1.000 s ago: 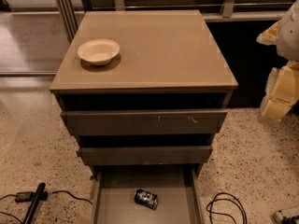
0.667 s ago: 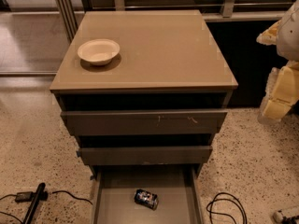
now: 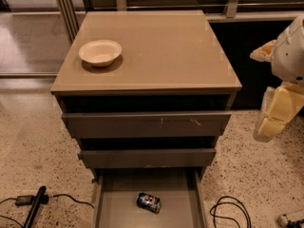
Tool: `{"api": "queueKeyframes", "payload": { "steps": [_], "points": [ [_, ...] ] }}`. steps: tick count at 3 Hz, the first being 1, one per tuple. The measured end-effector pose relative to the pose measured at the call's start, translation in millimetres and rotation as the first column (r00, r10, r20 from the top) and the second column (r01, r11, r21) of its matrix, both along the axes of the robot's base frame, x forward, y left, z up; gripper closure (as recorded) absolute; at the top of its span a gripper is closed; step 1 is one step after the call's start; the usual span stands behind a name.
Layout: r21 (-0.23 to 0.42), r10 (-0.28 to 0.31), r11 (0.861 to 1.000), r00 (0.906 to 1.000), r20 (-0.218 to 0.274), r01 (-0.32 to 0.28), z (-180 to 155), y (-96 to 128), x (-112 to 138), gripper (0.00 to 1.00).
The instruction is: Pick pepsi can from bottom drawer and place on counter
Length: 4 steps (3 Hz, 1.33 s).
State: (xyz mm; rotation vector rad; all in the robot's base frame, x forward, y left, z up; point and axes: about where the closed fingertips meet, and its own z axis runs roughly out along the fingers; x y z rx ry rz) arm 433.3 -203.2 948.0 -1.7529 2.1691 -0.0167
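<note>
can (image 3: pixel 149 202) lies on its side in the bottom drawer (image 3: pixel 114 209), near the middle of its floor, clear of the walls. counter (image 3: pixel 161 51) above bears a white bowl (image 3: pixel 100 52) at its far left. gripper (image 3: pixel 278 113) hangs right of the counter's edge, well apart from the can; it is wide open.

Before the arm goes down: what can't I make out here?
Bottom drawer: front cut off by the lower frame edge.
Pepsi can, on its side in that drawer: markings too small to read.
Upper drawers: insides hidden by the counter and shadow.
Gripper, right of the counter: its arm cut off by the right edge.
</note>
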Motion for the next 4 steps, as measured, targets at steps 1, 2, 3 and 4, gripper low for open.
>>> {"api": "queueKeyframes", "payload": {
  "steps": [1,2,3,4],
  "points": [
    [0.082,0.024,0.996,0.9996,-0.013,-0.023,-38.0,7.9,-6.2,0.0],
    [0.152,0.028,0.988,0.9996,0.006,-0.028,-76.3,12.4,-10.9,0.0],
    [0.232,-0.037,0.973,0.996,0.082,0.017,-145.6,12.7,1.4,0.0],
    [0.231,-0.036,0.973,0.996,0.081,0.017,-145.9,12.8,1.5,0.0]
  ]
}}
